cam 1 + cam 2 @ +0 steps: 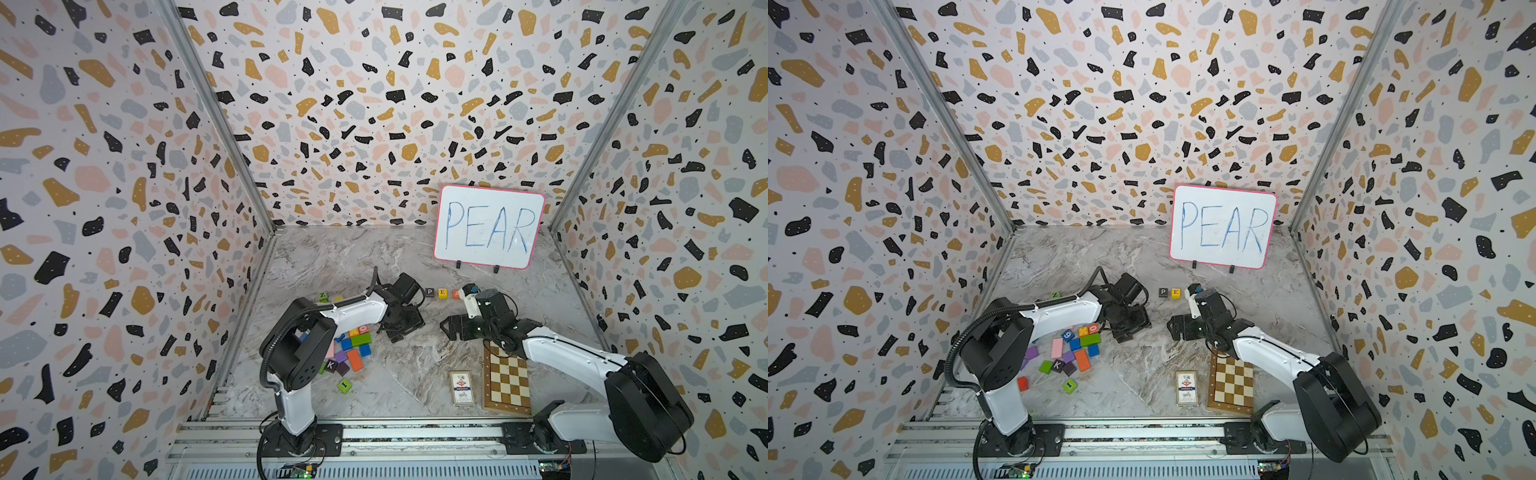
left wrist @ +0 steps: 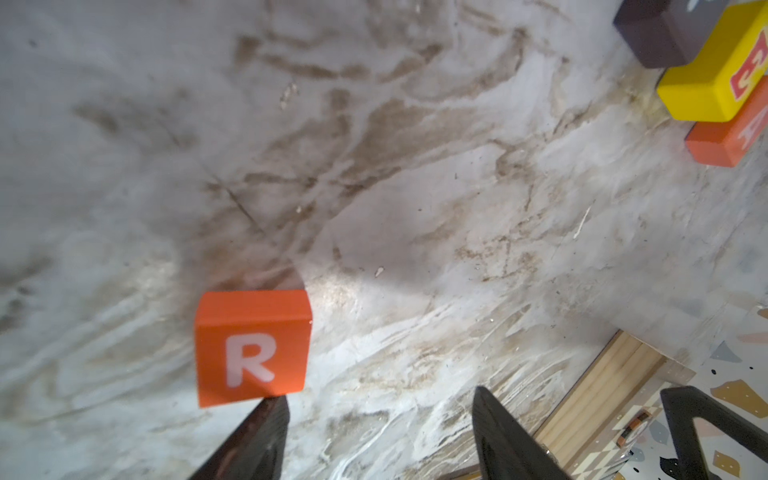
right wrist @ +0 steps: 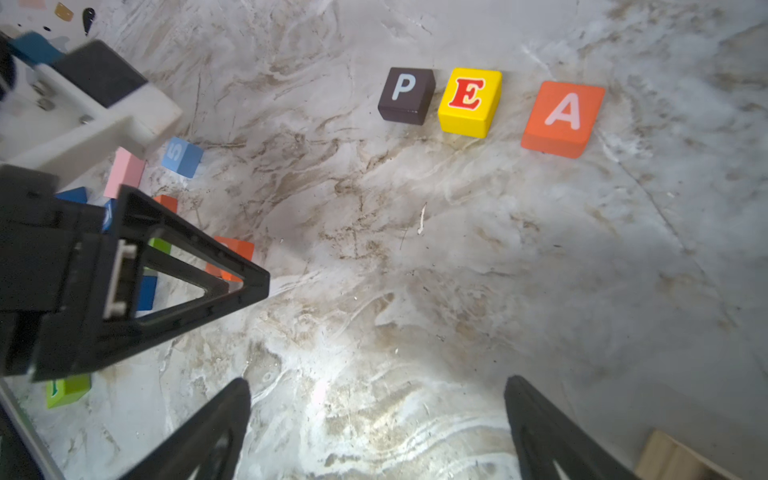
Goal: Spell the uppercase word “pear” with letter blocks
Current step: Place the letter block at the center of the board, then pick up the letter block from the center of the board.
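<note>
P, E, A sat in row. Left jaws, right jaws gaped empty; nxt I'd need R blk gripped, set after A.

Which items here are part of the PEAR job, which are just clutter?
Job: black P cube, yellow E cube, orange A cube, orange-red R cube.
Clutter: wooden chessboard, card box, green I cube, dark K cube, plain coloured blocks.
</note>
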`<state>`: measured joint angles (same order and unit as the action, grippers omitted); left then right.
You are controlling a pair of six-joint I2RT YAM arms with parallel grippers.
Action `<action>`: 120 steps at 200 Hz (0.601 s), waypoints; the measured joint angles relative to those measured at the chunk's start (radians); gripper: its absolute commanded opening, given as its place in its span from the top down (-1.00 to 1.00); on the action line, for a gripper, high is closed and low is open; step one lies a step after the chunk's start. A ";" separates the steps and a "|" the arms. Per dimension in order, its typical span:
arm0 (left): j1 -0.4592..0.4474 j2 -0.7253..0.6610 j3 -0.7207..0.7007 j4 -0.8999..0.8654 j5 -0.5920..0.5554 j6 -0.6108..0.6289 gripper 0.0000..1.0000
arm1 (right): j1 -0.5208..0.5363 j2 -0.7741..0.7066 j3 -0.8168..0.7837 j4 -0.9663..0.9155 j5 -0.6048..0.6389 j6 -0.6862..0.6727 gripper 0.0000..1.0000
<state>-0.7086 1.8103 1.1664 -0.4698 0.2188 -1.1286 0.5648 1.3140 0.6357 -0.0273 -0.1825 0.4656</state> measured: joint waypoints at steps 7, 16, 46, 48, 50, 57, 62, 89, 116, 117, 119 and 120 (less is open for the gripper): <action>0.000 -0.021 -0.009 -0.005 -0.011 0.005 -0.44 | 0.009 0.000 0.002 -0.009 0.015 0.013 -0.80; 0.001 -0.066 -0.027 -0.016 -0.031 0.015 -0.45 | 0.027 0.001 0.007 -0.024 0.045 0.038 -0.77; 0.042 -0.280 -0.092 -0.099 -0.084 0.056 -0.53 | 0.178 0.062 0.088 -0.077 0.180 0.136 -0.64; 0.051 -0.296 -0.098 -0.105 -0.086 0.062 -0.53 | 0.191 0.073 0.098 -0.080 0.196 0.144 -0.63; 0.061 -0.310 -0.104 -0.108 -0.086 0.066 -0.54 | 0.205 0.084 0.108 -0.083 0.203 0.148 -0.62; 0.097 -0.354 -0.124 -0.121 -0.090 0.079 -0.57 | 0.244 0.123 0.149 -0.097 0.237 0.171 -0.59; 0.128 -0.381 -0.139 -0.129 -0.092 0.092 -0.59 | 0.272 0.159 0.184 -0.106 0.259 0.188 -0.58; 0.285 -0.443 -0.208 -0.186 -0.096 0.154 -0.69 | 0.382 0.349 0.371 -0.151 0.353 0.257 -0.52; 0.358 -0.446 -0.249 -0.225 -0.073 0.218 -0.73 | 0.436 0.499 0.506 -0.192 0.394 0.289 -0.51; 0.360 -0.446 -0.250 -0.226 -0.071 0.220 -0.73 | 0.436 0.502 0.509 -0.193 0.396 0.290 -0.50; 0.363 -0.446 -0.252 -0.227 -0.069 0.224 -0.74 | 0.438 0.510 0.517 -0.197 0.397 0.291 -0.50; 0.364 -0.446 -0.253 -0.227 -0.068 0.225 -0.74 | 0.439 0.515 0.521 -0.198 0.399 0.291 -0.50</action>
<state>-0.3450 1.3640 0.9134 -0.6968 0.1505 -0.9031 1.0042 1.8294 1.1568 -0.2253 0.2169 0.7570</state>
